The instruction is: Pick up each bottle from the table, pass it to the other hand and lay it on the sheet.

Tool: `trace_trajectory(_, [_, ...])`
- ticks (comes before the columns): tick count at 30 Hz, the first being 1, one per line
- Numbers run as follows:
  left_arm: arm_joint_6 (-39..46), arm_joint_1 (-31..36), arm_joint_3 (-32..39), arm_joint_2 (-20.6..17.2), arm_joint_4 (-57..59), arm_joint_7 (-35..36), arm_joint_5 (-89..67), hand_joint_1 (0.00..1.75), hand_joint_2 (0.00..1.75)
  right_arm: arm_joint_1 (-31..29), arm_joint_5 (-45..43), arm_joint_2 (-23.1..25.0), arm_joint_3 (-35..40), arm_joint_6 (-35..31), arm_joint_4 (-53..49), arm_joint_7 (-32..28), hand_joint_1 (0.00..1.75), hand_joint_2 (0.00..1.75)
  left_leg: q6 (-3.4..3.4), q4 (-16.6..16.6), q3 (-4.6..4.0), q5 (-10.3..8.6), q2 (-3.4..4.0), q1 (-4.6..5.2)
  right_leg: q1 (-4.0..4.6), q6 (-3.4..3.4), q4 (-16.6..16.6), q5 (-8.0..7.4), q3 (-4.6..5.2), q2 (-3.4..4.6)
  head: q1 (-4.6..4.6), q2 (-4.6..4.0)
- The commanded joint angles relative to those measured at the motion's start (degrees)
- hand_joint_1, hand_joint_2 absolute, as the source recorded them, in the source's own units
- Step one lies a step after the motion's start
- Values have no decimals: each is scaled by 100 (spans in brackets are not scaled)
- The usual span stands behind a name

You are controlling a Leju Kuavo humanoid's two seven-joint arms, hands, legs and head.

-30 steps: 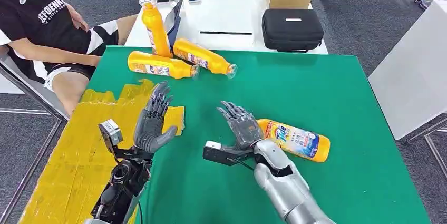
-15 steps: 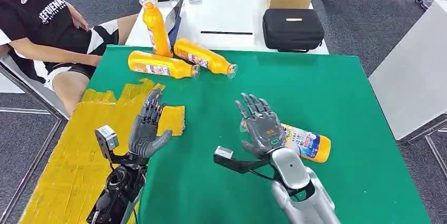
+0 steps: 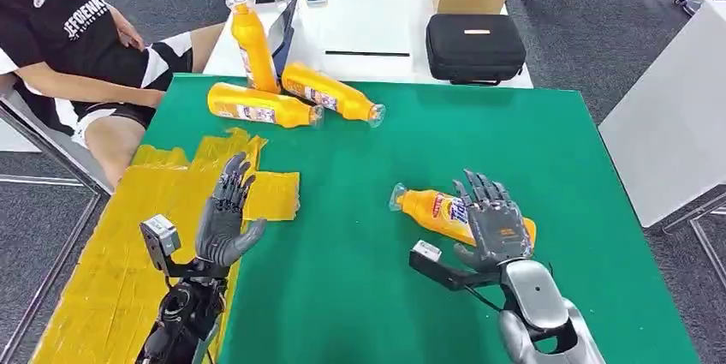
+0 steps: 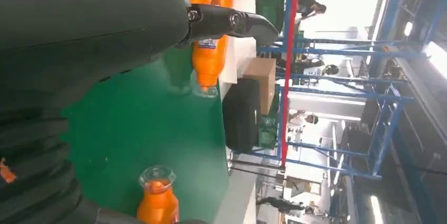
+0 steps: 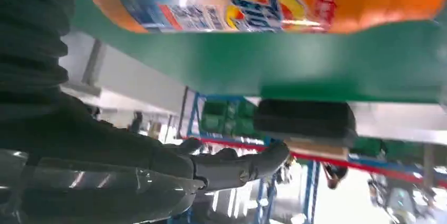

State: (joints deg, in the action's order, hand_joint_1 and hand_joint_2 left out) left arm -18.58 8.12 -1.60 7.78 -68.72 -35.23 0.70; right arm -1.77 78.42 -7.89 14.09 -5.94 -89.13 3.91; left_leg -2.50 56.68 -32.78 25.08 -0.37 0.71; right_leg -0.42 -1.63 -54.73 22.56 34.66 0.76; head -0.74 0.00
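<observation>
On the green surface [image 3: 445,141], the yellow sheet [image 3: 128,244] is lying bare beside the empty, spread left hand [image 3: 224,218], while the right hand [image 3: 492,223], fingers apart, is hovering over the nearest bottle [image 3: 437,210], gripping nothing yet.

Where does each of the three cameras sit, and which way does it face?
Head view: high on the body, looking down at the green table; left hand and right hand show.
Left wrist view: behind the left hand, facing along the table.
Right wrist view: behind the right hand, close to the near bottle.
Shared: the near bottle, black case.
</observation>
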Motion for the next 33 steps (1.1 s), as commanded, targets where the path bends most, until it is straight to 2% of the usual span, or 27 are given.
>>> trace_trajectory(1, [-83, 79, 180, 111, 10, 146, -69, 0, 175, -378, -240, -4, -955, 6, 1516, -146, 0, 175, 11, -4, 21, 8, 2, -6, 6, 0, 10, 5, -25, -4, 2, 0])
trace_trajectory(8, [-91, 84, 148, 124, 65, 168, -84, 0, 175, -527, -179, 149, -979, -3, 1812, -205, 0, 175, 12, -4, 14, 6, 5, -3, 2, 3, 6, 4, -16, 0, 2, 0])
trace_trajectory(9, [-91, 84, 148, 124, 65, 168, -84, 0, 175, -527, -179, 149, -979, -3, 1812, -205, 0, 175, 27, -2, 41, 22, 10, -9, 8, 7, 4, 17, -42, -1, 2, 0])
trace_trajectory(10, [-91, 84, 148, 124, 65, 168, -84, 0, 175, -527, -179, 149, -979, -3, 1812, -205, 0, 175, 15, -4, 19, 9, 6, -4, 3, 4, 5, 6, -20, 2, 2, 0])
trace_trajectory(15, [-134, 96, 121, 114, 83, 171, -84, 0, 175, -561, -145, 176, -974, 35, 1862, -223, 0, 175, 16, -2, 20, 11, 8, -7, 5, 3, 5, 7, -21, 2, 2, 0])
trace_trajectory(24, [-150, 167, -54, 105, 225, 151, -63, 0, 175, -1243, 170, 462, -592, -99, 3277, -393, 0, 175, 22, -5, 36, 16, 22, -10, 9, 5, 8, 7, -35, 11, 2, 0])
trace_trajectory(25, [-153, 170, -56, 99, 219, 152, -40, 0, 175, -1309, 181, 483, -539, -158, 3420, -441, 0, 175, 11, -5, 15, 5, 14, -6, 5, 3, 7, 0, -15, 9, 2, 0])
trace_trajectory(31, [-199, 306, -137, 102, 340, 224, 19, 0, 175, -1774, 127, 583, -311, 82, 4392, -503, 0, 175, 20, -5, 36, 10, 21, -12, 11, 5, 10, 4, -33, 8, 0, 0])
trace_trajectory(33, [-198, 342, -169, 102, 390, 227, 28, 0, 175, -1868, 46, 584, -306, 143, 4630, -528, 98, 175, 12, -5, 25, 3, 12, -9, 8, 3, 9, 0, -24, 1, 2, 0])
